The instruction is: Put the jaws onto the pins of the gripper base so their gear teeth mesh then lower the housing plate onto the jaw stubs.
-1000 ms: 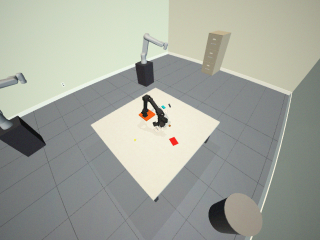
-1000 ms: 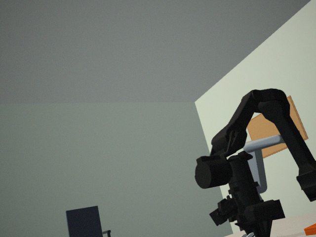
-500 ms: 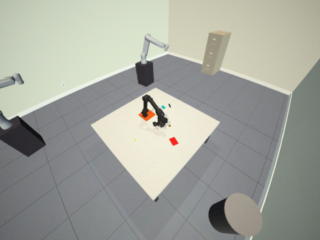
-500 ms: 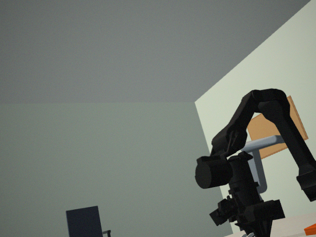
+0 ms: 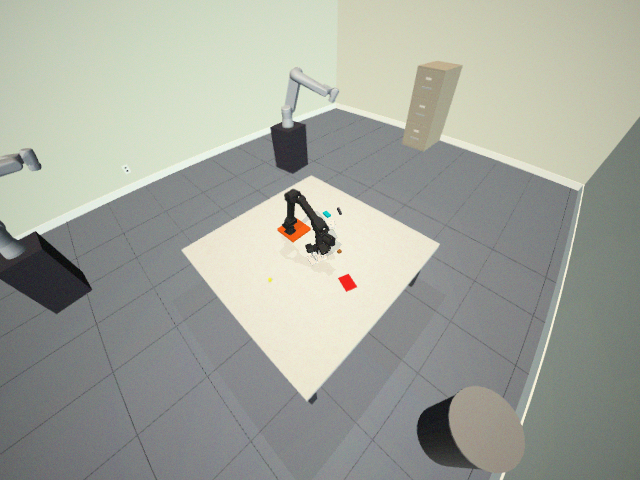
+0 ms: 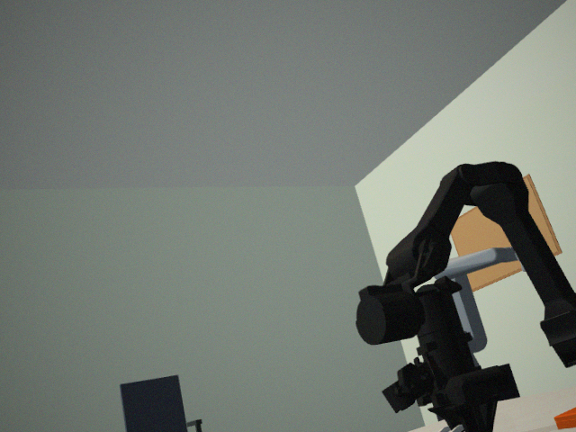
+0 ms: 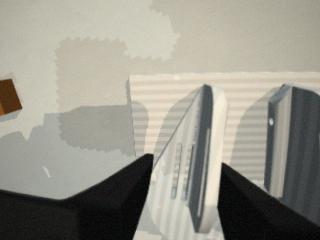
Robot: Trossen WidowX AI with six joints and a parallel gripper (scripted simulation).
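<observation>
Wrist view: gripper (image 7: 183,165) clamped on pale slotted piece (image 7: 214,150); dark piece (image 7: 300,145) cut off at right edge.

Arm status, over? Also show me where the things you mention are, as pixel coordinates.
Claw (image 7: 183,165) shut on pale slotted part (image 7: 214,150). Second upright part (image 7: 300,145) alongside, right in wrist view. Mesh: cannot tell.

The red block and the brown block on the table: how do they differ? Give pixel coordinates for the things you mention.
The red block (image 5: 347,282) looks much larger than the brown block (image 5: 339,251) (image 7: 9,97). The red one is bright red, the brown one a dull orange-brown. The brown block lies close to the claw (image 7: 186,162); the red block lies farther off. Both rest on the table (image 5: 310,335).
</observation>
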